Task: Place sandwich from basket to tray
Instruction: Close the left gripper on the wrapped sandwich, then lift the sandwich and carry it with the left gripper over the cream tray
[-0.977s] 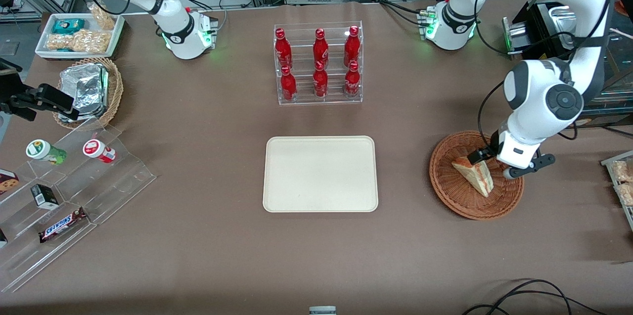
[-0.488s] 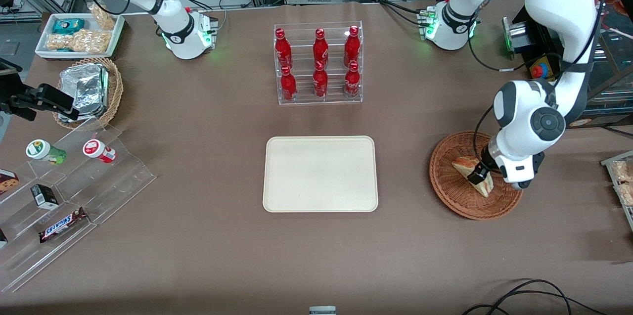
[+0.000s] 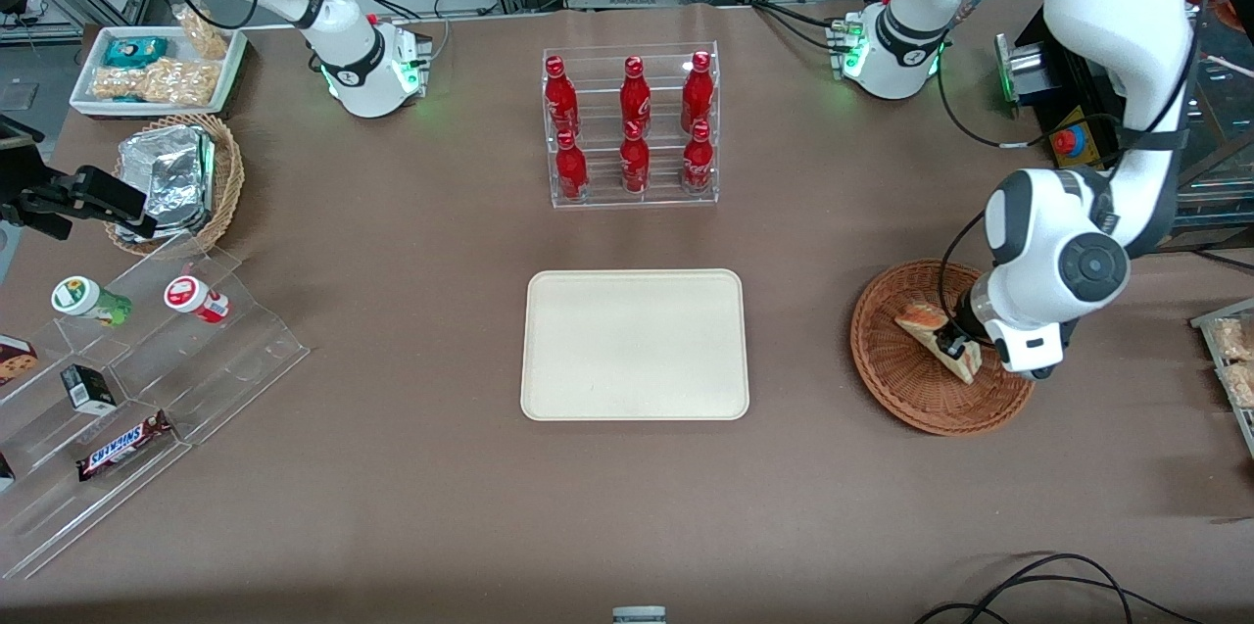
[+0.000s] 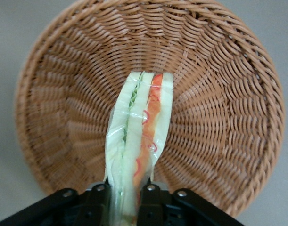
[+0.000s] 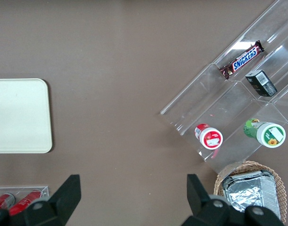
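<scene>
While the cream-beige tray (image 3: 635, 345) lies bare at mid-counter, the left gripper (image 4: 126, 200) reaches into the wicker basket (image 3: 887, 379), its jaws apparently clamped on the wrapped sandwich (image 4: 140, 136) inside.

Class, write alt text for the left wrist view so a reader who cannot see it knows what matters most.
The gripper has its two fingers closed on one end of the wrapped sandwich, which stands on edge with its green and red-orange filling showing. Beneath it is the round reddish-brown wicker basket, which holds nothing else and rests on a plain brown table.
</scene>
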`<move>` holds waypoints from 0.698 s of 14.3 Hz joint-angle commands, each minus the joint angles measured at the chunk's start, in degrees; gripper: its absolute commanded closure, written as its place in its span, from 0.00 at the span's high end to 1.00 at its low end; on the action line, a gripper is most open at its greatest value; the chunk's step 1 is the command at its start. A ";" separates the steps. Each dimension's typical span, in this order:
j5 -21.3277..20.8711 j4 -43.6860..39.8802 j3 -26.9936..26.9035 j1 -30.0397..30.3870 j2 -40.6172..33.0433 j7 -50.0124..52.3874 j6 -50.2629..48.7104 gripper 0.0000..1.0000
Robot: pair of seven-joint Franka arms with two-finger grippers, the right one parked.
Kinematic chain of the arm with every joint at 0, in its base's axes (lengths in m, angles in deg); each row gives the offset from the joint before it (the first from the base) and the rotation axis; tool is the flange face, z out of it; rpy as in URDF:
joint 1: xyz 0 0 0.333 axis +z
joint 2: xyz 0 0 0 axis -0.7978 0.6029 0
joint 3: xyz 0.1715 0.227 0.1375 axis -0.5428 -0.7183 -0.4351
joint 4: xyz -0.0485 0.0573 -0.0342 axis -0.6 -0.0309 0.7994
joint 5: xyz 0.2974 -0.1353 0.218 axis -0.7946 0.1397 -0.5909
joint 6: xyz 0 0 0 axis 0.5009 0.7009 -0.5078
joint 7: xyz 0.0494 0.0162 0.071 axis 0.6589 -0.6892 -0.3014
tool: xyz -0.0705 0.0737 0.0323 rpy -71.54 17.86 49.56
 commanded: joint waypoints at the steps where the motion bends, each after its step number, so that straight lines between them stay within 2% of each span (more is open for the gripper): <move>1: -0.76 -8.76 -0.15 -2.60 0.14 0.74 -12.15 0.07; 6: -0.41 -10.45 0.38 -11.46 0.32 -5.31 -12.29 0.03; 8: -2.24 -12.63 0.73 -17.34 3.55 -14.06 -9.48 0.03; 10: -2.35 -17.19 0.73 -22.19 8.03 -16.84 -8.85 0.03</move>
